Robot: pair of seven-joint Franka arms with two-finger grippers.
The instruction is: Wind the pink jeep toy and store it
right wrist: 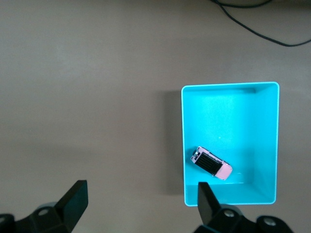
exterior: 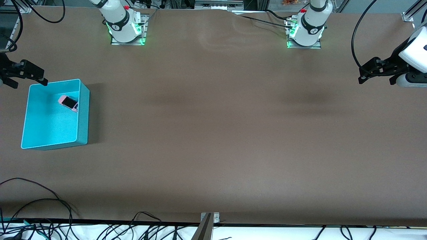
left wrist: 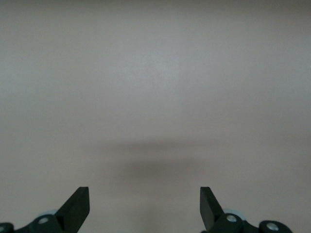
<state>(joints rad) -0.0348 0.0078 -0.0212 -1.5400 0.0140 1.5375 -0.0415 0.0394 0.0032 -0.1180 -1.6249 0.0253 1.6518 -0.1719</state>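
From the front view I noted the pink jeep toy (exterior: 68, 102), glossy with a black rectangular roof, lying inside the smooth turquoise bin (exterior: 83, 110) at the right arm's end of the matte brown table (exterior: 213, 133). The right gripper (exterior: 25, 75) hung by the bin's rim; the left gripper (exterior: 370, 71) waited over bare table. Left wrist view: fingers (left wrist: 77, 206) spread wide above plain tabletop. Right wrist view: fingers (right wrist: 73, 199) wide, empty, jeep resting askew in the bin.
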